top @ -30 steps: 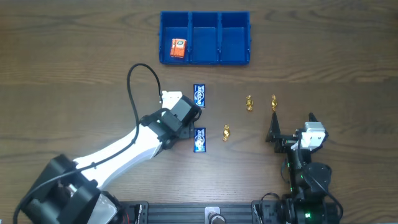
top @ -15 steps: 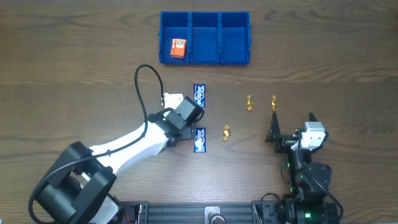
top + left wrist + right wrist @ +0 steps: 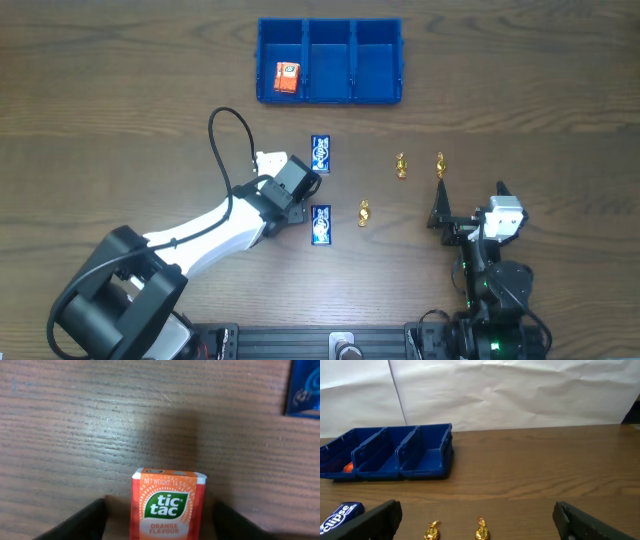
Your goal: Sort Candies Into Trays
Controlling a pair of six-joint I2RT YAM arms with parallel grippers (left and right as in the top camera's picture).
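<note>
Since half a second ago the left arm's wrist has dropped slightly toward the table top; the candies and the right arm are unchanged. The left gripper [image 3: 160, 510] has its fingers spread, straddling a small orange mint box [image 3: 168, 505] with a gap either side, mid-table beside two flat blue gum packs [image 3: 320, 154] [image 3: 321, 224]. The right gripper [image 3: 476, 507] is spread wide with nothing in it, toward the front edge, near three gold-wrapped candies [image 3: 365, 212] [image 3: 401, 165] [image 3: 440, 161]. The brown wood-grain table [image 3: 540, 110] carries a blue three-compartment plastic tray [image 3: 330, 99] toward its far edge, with a second orange box [image 3: 287, 77] in its left compartment. A white sheet [image 3: 520, 390] backs the table.
</note>
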